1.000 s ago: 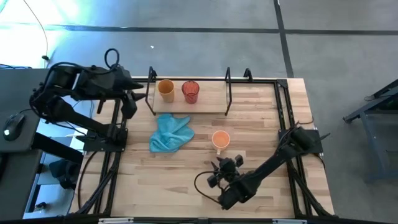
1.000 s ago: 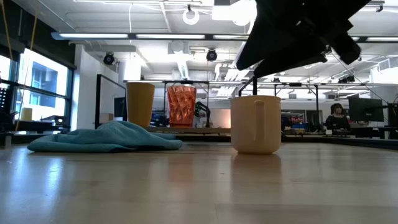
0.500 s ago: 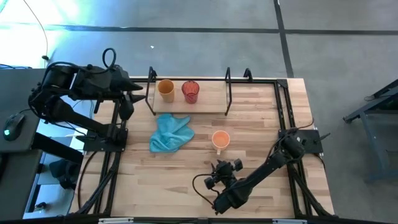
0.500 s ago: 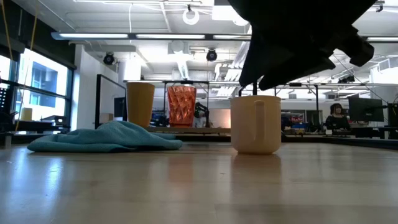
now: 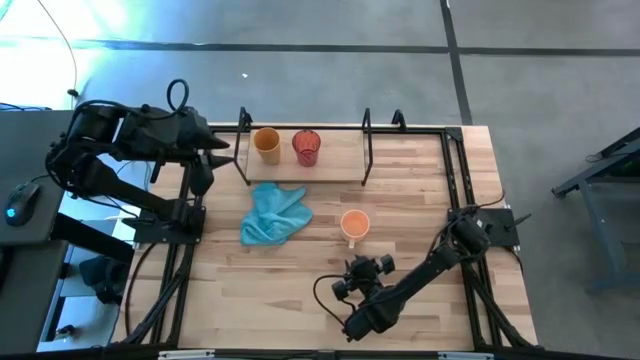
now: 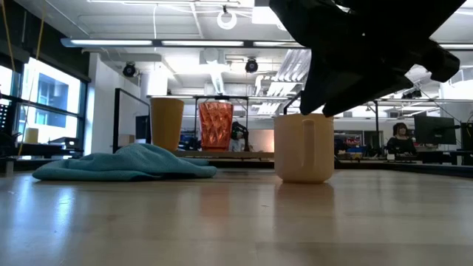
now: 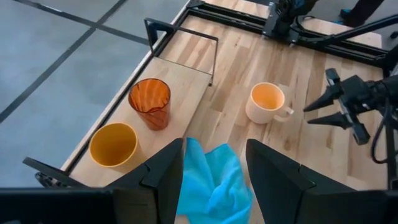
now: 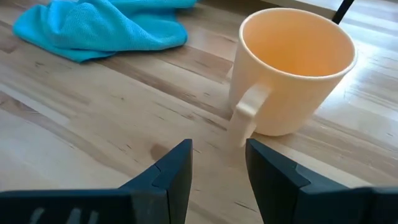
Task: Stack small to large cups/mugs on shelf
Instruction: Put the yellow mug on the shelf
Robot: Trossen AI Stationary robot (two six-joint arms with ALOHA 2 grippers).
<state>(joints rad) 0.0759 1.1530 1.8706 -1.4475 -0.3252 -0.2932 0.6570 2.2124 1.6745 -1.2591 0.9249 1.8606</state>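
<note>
— Where do the cups stand?

— The mustard-yellow cup (image 5: 266, 144) and the red ribbed cup (image 5: 306, 147) sit side by side, a little apart, on the shelf (image 5: 367, 146) along the tabletop's far edge, both toward the shelf's left end. The light orange mug (image 5: 354, 224) stands upright on the bare wooden tabletop (image 5: 260, 285) near the middle, handle turned toward the near edge.

— And the grippers?

— The right gripper (image 5: 361, 270) hangs just above the wood, near the mug on its near-edge side, not touching it; its fingers (image 8: 173, 169) are parted narrowly and hold nothing, with the mug's handle in line ahead of them. The left gripper (image 5: 218, 143) waits off the table's far left corner, jaws apart and empty.

— Anything else?

— A light blue cloth (image 5: 274, 213) lies crumpled between the shelf and the mug, left of the mug.
</note>
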